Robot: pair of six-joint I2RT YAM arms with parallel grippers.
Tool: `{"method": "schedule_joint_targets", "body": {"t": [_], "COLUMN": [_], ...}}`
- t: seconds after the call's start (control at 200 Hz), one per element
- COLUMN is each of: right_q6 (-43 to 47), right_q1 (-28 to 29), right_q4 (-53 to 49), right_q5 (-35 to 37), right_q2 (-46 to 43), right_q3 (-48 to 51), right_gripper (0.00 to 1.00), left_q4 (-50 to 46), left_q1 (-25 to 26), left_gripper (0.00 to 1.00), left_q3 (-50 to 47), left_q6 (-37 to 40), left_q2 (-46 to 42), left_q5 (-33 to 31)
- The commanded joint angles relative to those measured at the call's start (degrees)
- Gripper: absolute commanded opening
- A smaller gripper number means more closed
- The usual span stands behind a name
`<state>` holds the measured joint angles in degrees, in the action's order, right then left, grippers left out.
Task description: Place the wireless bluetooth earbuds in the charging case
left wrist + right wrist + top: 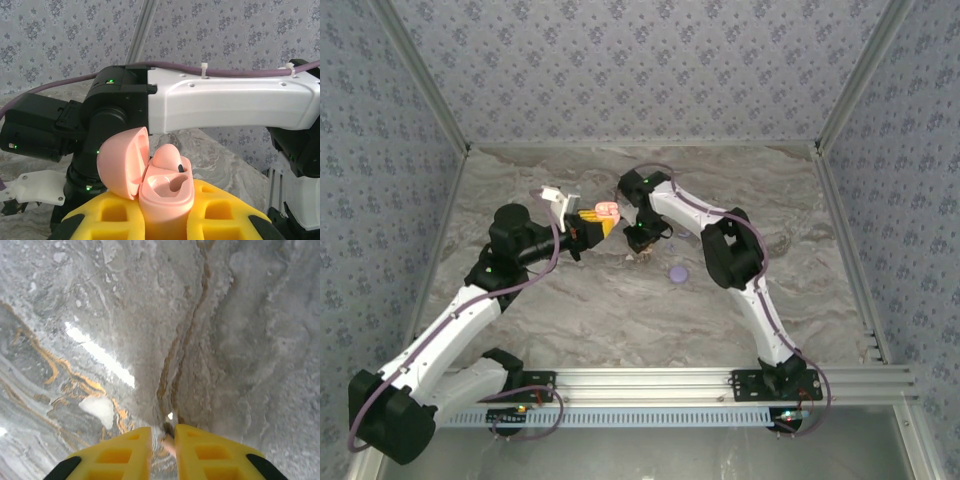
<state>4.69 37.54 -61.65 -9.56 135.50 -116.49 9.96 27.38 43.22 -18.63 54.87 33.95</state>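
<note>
Left jaws around open pink case [167,200], right arm [685,207] low alongside.

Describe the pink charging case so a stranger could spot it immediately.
Start at the marbled table and find the left end effector. The pink charging case is clamped between its yellow fingers. Unlike the flat purple disc lying nearby, its lid stands open.
</note>
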Motion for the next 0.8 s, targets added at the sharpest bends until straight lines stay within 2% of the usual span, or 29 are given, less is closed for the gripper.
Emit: {"method": "schedule_joint_targets", "body": {"t": [0.0,0.17,0.445,0.65,0.795], "right_q6": [-2.58,-7.50,-8.47,-10.66,-13.13], "right_q1": [-0.03,-1.23,-1.86,-1.86,-1.93], "right_q4": [0.87,3.07,5.55,8.96,10.70], "right_q5": [0.05,-1.68,-2.56,-1.13,1.61], "right_q2": [-5.85,-9.69,-13.51,-13.82,-12.75], "right_q3": [1.32,4.97,15.76,20.75,20.89], "right_gripper": [0.24,0.26,0.16,0.15,0.14], "left_q4": [-0.20,-0.42,-0.11,0.52,0.48], "left_q1": [-0.31,-0.31,-0.31,-0.31,-0.31], "left_gripper": [0.12,0.12,0.12,0.12,0.12], "left_q3": [-0.07,-0.04,0.15,0.20,0.41], "left_q6": [0.41,0.58,0.69,0.64,0.70], "left_q2": [-1.04,-1.17,-0.76,-0.39,-0.01], "left_q5": [-0.01,-0.03,-0.30,-0.25,-0.12]}}
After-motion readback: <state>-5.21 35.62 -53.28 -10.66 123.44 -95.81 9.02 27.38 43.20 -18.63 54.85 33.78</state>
